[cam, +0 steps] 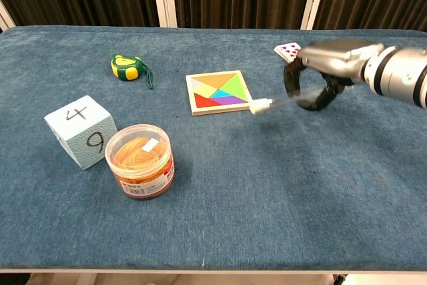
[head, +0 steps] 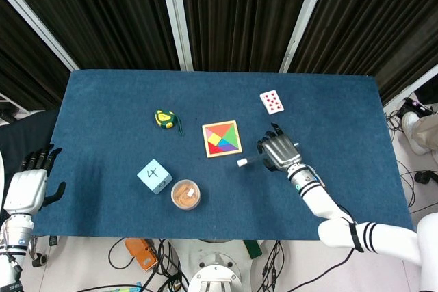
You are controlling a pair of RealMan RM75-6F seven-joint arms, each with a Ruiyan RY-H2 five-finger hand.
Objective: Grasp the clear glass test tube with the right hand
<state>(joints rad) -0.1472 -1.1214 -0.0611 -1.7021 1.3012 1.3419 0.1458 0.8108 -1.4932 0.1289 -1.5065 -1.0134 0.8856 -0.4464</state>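
Your right hand [cam: 319, 75] is curling its fingers around the clear glass test tube [cam: 280, 102], holding it off the blue table [cam: 220, 185]; the chest view is showing cloth beneath the tube with nothing propping it. In the head view the same hand [head: 277, 153] is sitting just right of the tangram puzzle [head: 222, 139], with the tube [head: 248, 161] poking out toward the robot's left.

The relation your next move is hanging on is the tube's long axis. It is running roughly level and sideways across the table, its white-capped end [cam: 259, 105] pointing at the puzzle's near right corner [cam: 248, 101] (close to it in the chest view, though I cannot tell whether it is above the board or merely beside it). Most of the exposed length is lying on the left side of the grip, and the far end is poking out past the right side of the hand.

In my judgement, the grasp is looking essentially made. If you are lifting further, be watching that long free end, since it may be tilting down.

Your left hand [head: 27, 186] is hanging with fingers apart, holding nothing, at the table's left edge, well apart from the tube. The playing card [cam: 288, 49] is lying just behind your right hand.
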